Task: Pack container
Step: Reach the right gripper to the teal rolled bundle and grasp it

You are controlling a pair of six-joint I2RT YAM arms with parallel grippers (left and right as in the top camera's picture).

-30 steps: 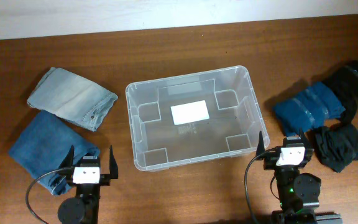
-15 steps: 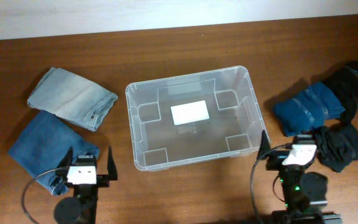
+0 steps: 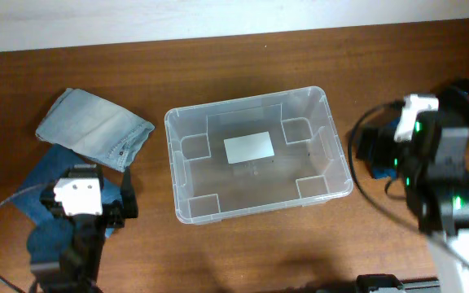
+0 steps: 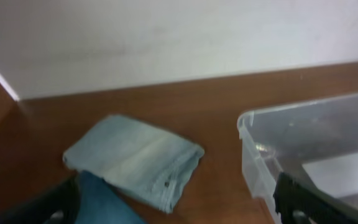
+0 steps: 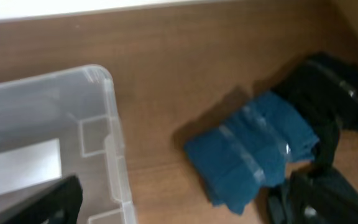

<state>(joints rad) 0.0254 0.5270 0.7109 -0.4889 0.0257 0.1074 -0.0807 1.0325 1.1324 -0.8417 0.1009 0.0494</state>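
Shifted since half a second ago: both arms, off the near edge of the wooden table [image 3: 243,244]. Out leftward and over the dark blue jeans [image 3: 32,194], the left gripper [image 4: 178,186]; carried up and to the right, over the clothing on that side, the right gripper [image 5: 179,186]. Unmoved: the container [image 3: 175,175] and the clothes.

Nearest, in the left wrist view, two black fingers [image 4: 303,202] at the bottom corners, spread wide, nothing between them. Much the same in the right wrist view: one finger [image 5: 39,202] low on the left, its partner low on the right against dark cloth, well apart, gripping nothing.

Counted on the table: one container, clear plastic, rectangular with rounded corners and a rolled rim, upright at the middle, between the two arms. One white rectangular label [image 3: 249,147] on its bottom; any print there too small to read. Four squarish mouldings at the corners of its floor.

Left of the container, two folded pieces of denim: the dark blue jeans nearer, partly under the left arm, and light blue jeans [image 3: 94,128] just beyond, touching them.

Right of the container, one folded blue garment [image 5: 253,152] with paler bands across it. Beyond and touching it, black clothing [image 5: 325,81]. More black cloth at the near right corner of the right wrist view, not separable from the finger there. Any brand marks too blurred to make out.
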